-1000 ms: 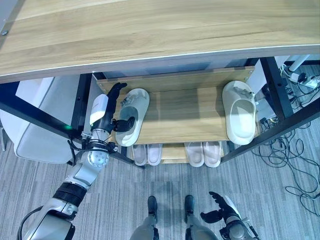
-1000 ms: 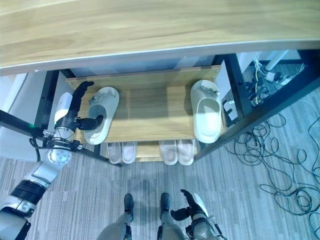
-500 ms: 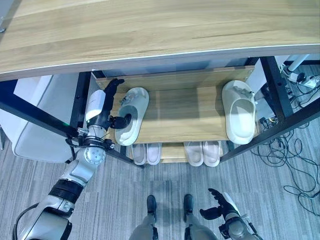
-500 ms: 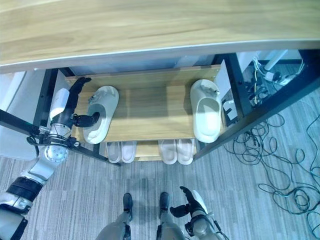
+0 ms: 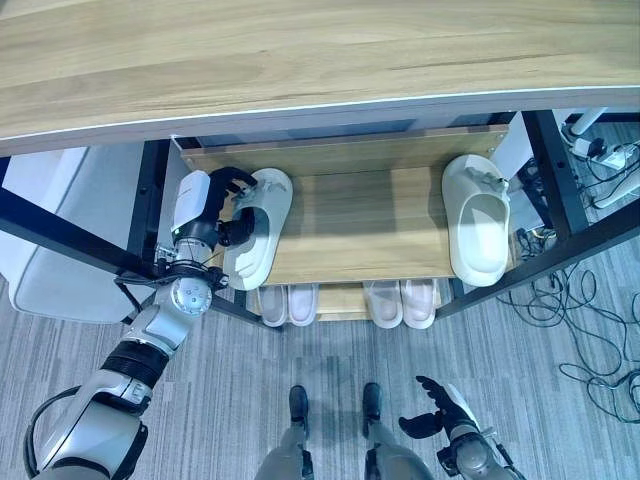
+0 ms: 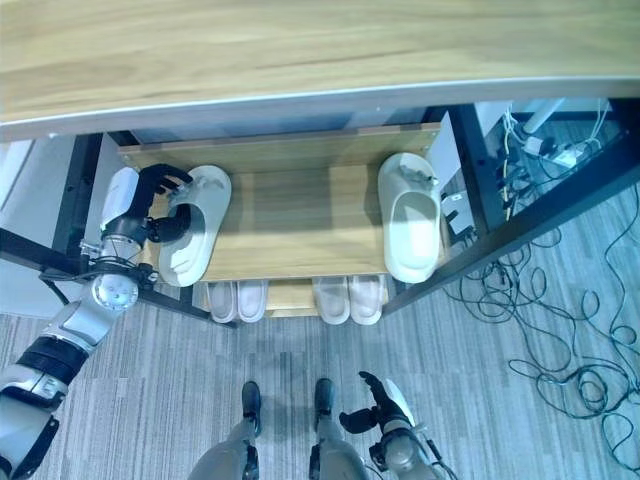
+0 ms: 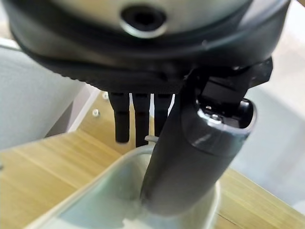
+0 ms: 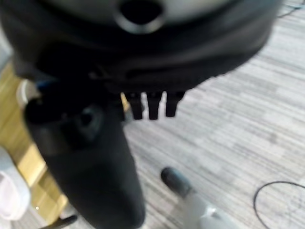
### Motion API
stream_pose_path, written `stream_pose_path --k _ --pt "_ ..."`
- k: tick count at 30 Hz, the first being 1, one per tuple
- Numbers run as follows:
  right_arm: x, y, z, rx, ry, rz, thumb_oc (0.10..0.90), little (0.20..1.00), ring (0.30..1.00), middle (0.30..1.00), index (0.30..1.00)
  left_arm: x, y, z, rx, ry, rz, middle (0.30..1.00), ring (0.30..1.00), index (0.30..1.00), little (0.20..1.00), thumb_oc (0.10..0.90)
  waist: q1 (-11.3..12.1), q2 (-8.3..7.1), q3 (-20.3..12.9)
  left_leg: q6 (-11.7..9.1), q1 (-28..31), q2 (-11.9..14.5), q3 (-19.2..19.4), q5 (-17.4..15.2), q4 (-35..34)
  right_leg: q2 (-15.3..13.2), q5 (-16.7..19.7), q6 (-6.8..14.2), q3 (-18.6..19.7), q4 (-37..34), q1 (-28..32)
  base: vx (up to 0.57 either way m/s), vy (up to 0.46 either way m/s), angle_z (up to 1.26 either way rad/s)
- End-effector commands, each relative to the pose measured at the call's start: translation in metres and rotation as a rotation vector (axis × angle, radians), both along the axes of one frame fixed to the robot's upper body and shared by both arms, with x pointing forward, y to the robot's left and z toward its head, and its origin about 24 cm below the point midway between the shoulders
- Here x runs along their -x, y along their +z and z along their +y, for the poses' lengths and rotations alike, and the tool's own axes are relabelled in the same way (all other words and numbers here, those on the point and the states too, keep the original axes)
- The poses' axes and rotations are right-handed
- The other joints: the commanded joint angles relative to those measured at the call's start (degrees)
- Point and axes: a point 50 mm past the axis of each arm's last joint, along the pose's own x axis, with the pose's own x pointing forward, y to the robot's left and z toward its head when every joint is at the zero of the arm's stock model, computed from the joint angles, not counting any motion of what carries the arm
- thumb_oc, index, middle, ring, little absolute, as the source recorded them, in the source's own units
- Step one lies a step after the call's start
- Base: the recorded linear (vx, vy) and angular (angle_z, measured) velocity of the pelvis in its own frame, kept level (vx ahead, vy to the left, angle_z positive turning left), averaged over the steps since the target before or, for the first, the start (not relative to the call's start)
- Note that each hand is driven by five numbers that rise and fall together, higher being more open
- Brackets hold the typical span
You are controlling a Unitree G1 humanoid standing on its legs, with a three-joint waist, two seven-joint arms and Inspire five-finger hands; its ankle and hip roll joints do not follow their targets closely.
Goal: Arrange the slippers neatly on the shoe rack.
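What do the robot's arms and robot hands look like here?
Both arms are silver-grey metal with dark bands at the joints. The left robot hand has dark fingers, a white back plate and a round silver wrist joint below it. The right robot hand is dark too, with a white cover on its back.

No legible txt or labels

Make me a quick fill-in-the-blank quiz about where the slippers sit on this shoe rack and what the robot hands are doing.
1. The left robot hand is closing on the pale green slipper at the ____ end of the upper shelf.
2. The other green slipper lies at that shelf's ____ end.
3. The two pink pairs sit on the ____ shelf.
4. The right robot hand hangs low, holding ____.

Missing words: left; right; lower; nothing
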Motion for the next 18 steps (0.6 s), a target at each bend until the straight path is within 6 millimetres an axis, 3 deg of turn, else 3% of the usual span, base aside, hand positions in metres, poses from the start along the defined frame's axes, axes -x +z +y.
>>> stream_pose_path --k 1,8,11,18 --pt "0.006 0.002 0.002 -0.023 0.006 -0.033 0.800 0.900 0.900 0.900 0.900 -0.012 0.051 0.002 0.050 0.001 -0.184 0.300 0.300 0.300 0.300 0.400 -0.05 -0.76 -3.56 -0.64 -1.97 -2.47 0.43 -0.36 0.08 -3.70 -2.86 6.47 0.16 0.60 -0.22 -0.01 -0.007 -0.05" --pt "0.008 0.001 0.001 -0.016 0.000 -0.028 0.800 0.900 0.900 0.900 0.900 -0.009 0.040 -0.015 0.128 -0.058 -0.169 0.300 0.300 0.300 0.300 0.400 -0.01 -0.23 -3.27 -0.75 -1.33 -2.43 0.87 -0.50 0.08 -3.63 -3.08 6.40 0.35 0.60 0.18 -0.01 -0.007 -0.06" --pt "0.010 0.001 -0.001 -0.010 -0.007 -0.024 0.800 0.900 0.900 0.900 0.900 -0.005 0.035 -0.033 0.199 -0.114 -0.174 0.300 0.300 0.300 0.300 0.400 -0.13 0.23 -3.16 -0.75 -0.69 -2.38 1.10 -0.67 0.08 -3.68 -3.29 6.37 0.45 0.62 0.60 -0.01 -0.005 -0.03" --pt "0.015 0.001 -0.007 -0.001 -0.032 -0.024 0.800 0.900 0.900 0.900 0.900 -0.004 0.046 -0.067 0.295 -0.211 -0.230 0.300 0.300 0.300 0.300 0.400 -0.84 1.38 -3.04 -0.57 0.17 -2.44 1.87 -1.05 0.08 -4.00 -3.35 6.52 1.16 0.62 0.95 -0.01 0.013 -0.03"
